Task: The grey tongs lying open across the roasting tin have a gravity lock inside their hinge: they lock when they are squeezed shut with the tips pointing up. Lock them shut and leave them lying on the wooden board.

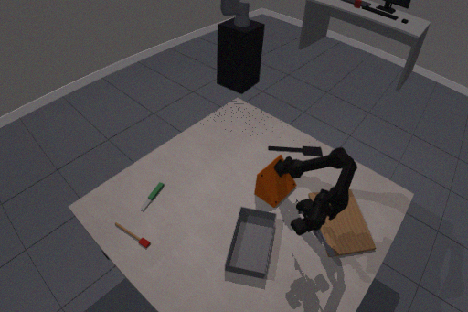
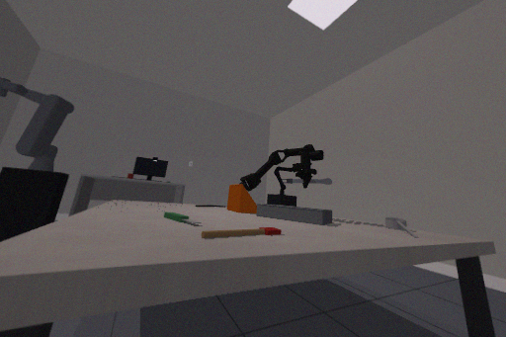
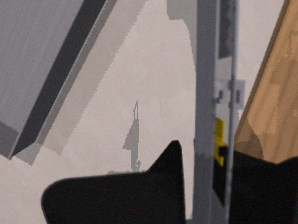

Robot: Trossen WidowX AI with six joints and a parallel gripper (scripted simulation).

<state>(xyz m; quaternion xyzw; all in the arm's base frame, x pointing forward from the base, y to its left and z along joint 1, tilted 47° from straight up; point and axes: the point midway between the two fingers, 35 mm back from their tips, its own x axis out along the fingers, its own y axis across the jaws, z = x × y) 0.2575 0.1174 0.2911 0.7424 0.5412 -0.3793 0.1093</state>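
My gripper (image 1: 300,217) (image 2: 305,184) (image 3: 186,146) is shut on the grey tongs (image 2: 317,181) (image 3: 204,90) and holds them in the air, between the roasting tin (image 1: 247,273) (image 2: 294,213) (image 3: 52,70) and the wooden board (image 1: 352,226) (image 3: 275,110). In the exterior view the tongs look about level. In the wrist view their two arms run close together and nearly parallel, with a small yellow part between them near the fingers. The tips and most of the hinge are hidden or too small to tell, and whether the lock is engaged cannot be seen.
An orange block (image 1: 274,187) (image 2: 240,200) stands behind the tin, near the arm. A black spatula (image 1: 292,149) lies behind it. A green-handled tool (image 1: 155,190) (image 2: 175,215) and a red-headed brush (image 1: 130,232) (image 2: 237,233) lie at the left in the top view.
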